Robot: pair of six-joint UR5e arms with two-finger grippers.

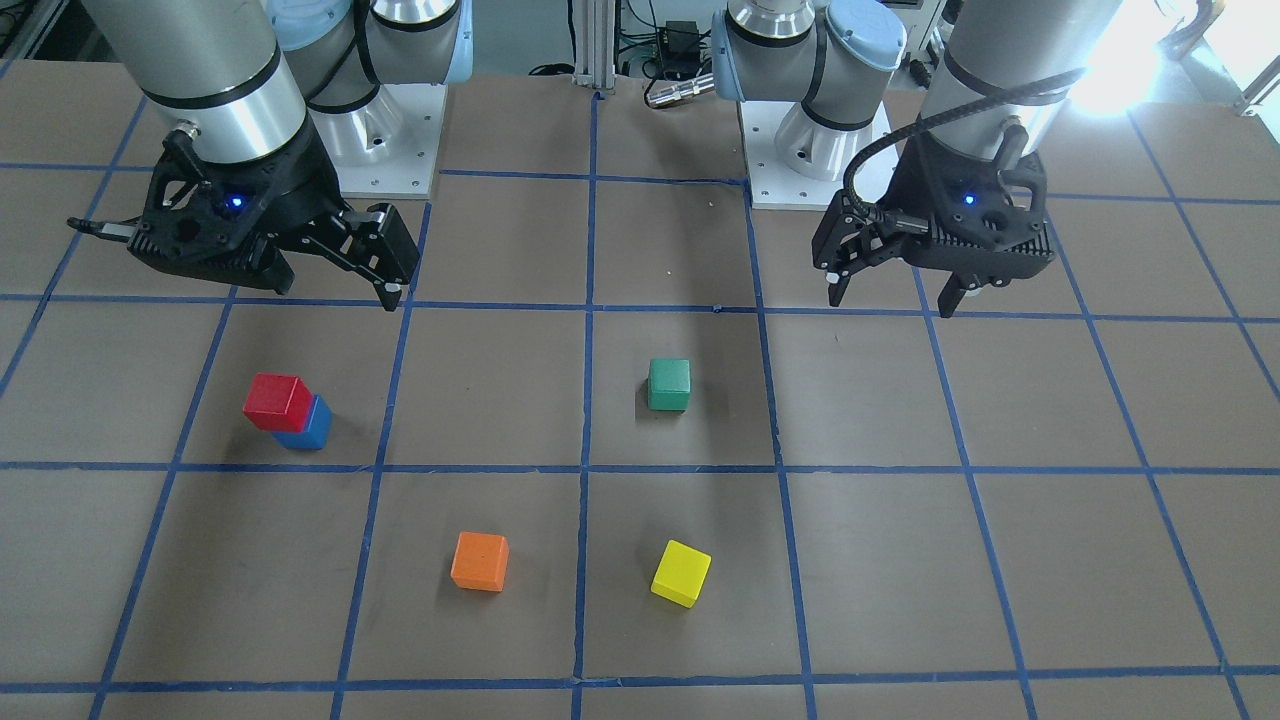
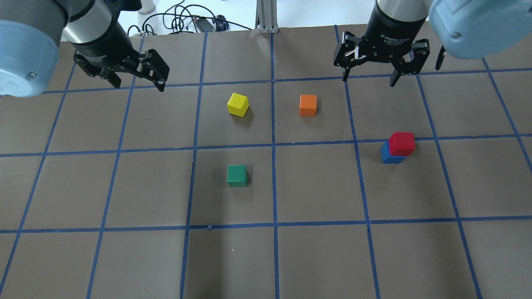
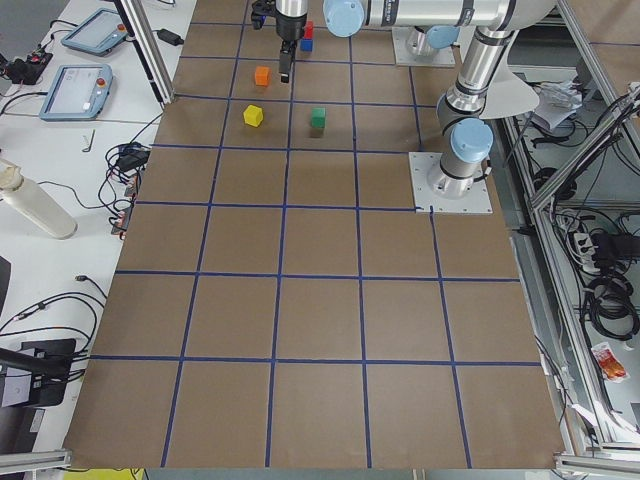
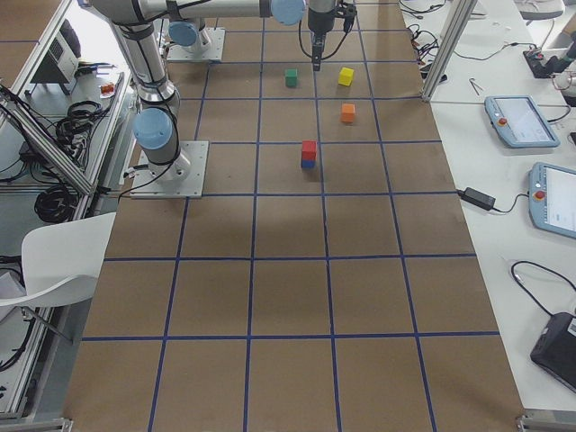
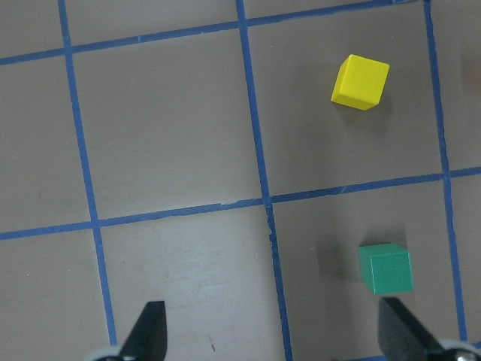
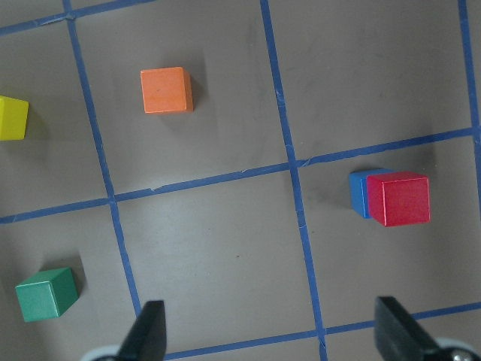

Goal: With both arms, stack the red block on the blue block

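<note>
- Red on top: the red block (image 2: 402, 143), seated on the blue block (image 2: 387, 155), touching it, both upright with edges roughly in line
- Blue block flat on the tabletop (image 2: 316, 257), in the robot's right half, inside one grid square and near a strip of the blue tape (image 2: 273, 182); in the overhead and right wrist views, seen only as a band of blue past the red block's edge
- Right claw (image 2: 369, 79) raised above the tabletop, clear of the stack and touching nothing; fingers spread wide with only bare tabletop between them, the stack off to one side in its wrist view
- Left claw (image 1: 893, 298) likewise raised over the robot's left half, well apart from the stack; fingers spread wide, gripping nothing, its two tips at opposite lower corners of its wrist view
- Green block (image 2: 237, 175) alone in a square left of the centre tape line in the overhead view, nearer the robot than the other loose cubes
- Yellow block (image 2: 238, 104) one square farther out, turned slightly askew to the grid
- Orange block (image 2: 308, 105) just across the centre line from the yellow block, square to the grid, well apart from the stack
</note>
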